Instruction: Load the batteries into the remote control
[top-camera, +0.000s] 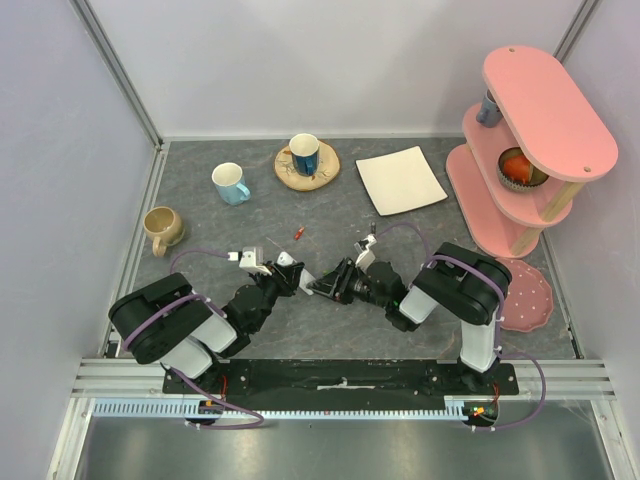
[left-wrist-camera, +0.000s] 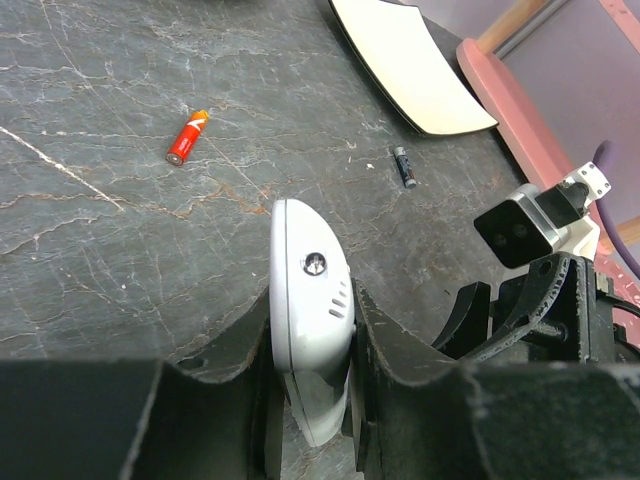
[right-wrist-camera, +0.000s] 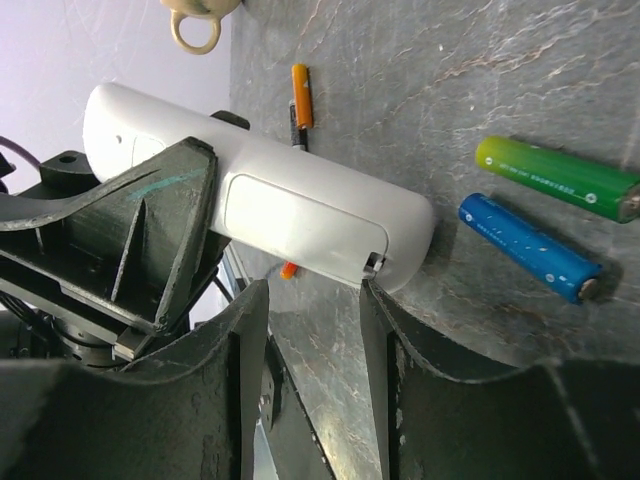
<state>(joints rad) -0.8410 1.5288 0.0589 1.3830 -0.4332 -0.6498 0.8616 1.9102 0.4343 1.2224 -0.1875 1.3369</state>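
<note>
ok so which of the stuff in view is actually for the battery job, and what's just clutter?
Job:
remote control, clamped in the left gripper
red-orange battery
green battery
blue battery
dark battery

Lying about:
light-blue mug
beige mug
mug on the coaster
white plate
pink shelf
pink dotted plate

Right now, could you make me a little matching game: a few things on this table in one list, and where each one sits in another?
Things:
1 remote
2 green battery
3 plate
4 tan mug

Places:
A beside the pink shelf
B near the left edge of the table
C clamped in the left gripper
D lying next to a blue battery

Pairs: 1-C, 2-D, 3-A, 4-B
</note>
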